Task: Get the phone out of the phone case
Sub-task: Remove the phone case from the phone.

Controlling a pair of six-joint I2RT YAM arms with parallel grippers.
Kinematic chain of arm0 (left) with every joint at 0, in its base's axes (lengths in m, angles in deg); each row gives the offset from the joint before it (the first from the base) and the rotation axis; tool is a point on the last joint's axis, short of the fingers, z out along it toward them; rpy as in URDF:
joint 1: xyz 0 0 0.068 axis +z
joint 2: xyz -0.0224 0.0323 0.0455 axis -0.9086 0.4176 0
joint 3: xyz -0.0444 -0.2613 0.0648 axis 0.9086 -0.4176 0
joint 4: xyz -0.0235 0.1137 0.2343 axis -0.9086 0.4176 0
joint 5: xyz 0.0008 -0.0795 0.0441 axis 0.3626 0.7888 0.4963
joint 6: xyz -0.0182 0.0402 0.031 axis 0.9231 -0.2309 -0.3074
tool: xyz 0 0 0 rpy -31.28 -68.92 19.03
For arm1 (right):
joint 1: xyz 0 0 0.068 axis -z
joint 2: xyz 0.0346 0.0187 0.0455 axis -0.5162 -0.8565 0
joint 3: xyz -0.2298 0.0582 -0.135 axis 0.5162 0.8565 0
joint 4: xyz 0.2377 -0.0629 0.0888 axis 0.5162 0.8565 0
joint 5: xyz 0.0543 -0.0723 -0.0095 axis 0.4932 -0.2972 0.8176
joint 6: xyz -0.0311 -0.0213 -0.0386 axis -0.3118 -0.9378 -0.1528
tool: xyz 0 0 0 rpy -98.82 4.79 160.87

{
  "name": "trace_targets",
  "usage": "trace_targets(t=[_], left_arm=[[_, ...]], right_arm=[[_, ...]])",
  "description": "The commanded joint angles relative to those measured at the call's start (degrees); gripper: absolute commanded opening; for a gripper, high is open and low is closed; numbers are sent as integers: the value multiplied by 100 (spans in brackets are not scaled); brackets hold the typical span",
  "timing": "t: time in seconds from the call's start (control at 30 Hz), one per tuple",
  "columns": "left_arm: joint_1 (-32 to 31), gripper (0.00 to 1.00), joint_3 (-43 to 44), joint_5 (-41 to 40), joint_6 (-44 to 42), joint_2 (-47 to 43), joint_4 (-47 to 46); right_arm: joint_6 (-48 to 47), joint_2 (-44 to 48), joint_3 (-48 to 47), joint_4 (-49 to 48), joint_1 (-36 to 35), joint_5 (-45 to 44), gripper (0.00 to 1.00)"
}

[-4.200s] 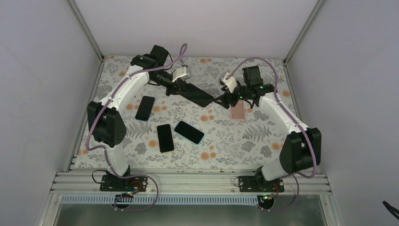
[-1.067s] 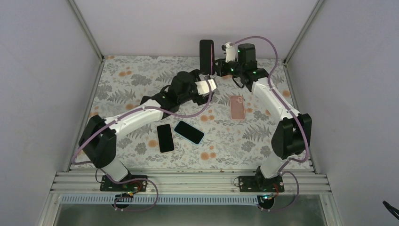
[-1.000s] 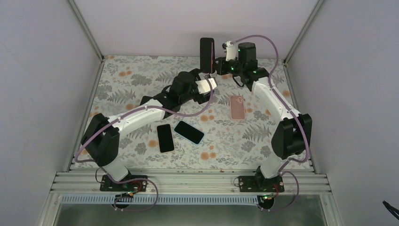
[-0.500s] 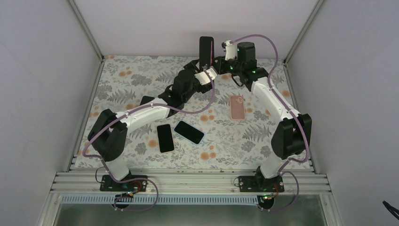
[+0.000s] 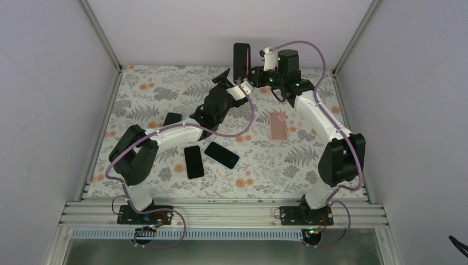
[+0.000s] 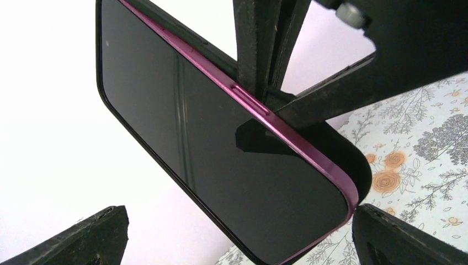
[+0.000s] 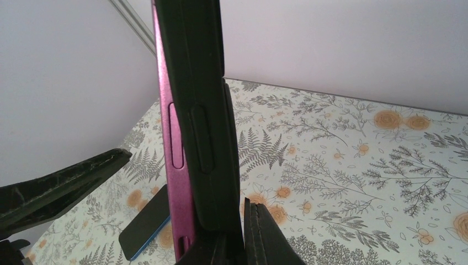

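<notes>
While the phone (image 5: 241,55) is held upright above the far end of the desk (image 5: 165,91), clenched low down by the right end effector (image 5: 253,75), the left end effector (image 5: 232,80) is parked just beside it, released. Left wrist: spread fingers (image 6: 83,237) are seen flanking the screen, nothing touched. Right wrist: its magenta edge is seen popped out of the black phone case (image 7: 207,83). Probably pre-grab: next the phone alone has to be pinched and pried out.
</notes>
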Motion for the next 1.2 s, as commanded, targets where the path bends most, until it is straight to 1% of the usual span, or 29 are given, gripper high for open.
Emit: trace_targets(t=[0.0,0.3,0.43,0.77,1.0,1.1,1.17], left_arm=[[2,100,-99,-210,-68,-202,-460],[-7,100,55,-501,-231,-85,-848],[-28,100,63,-655,-358,-66,-1080],[-302,100,86,-963,-1010,-140,-1730],[-487,100,8,-1026,-989,-209,-1708],[-461,100,-4,-1053,-1199,-131,-1924],[-394,100,22,-1006,-1102,-112,-1794]], right_arm=[[30,174,-38,-504,-66,85,3],[-3,180,-86,-448,-127,96,3],[-21,-19,-77,-455,-156,84,3],[-48,-248,-178,-413,-187,-18,3],[-104,-348,-231,-383,-190,-70,3],[-76,-336,-241,-369,-187,-10,3],[-66,-293,-238,-375,-191,0,3]])
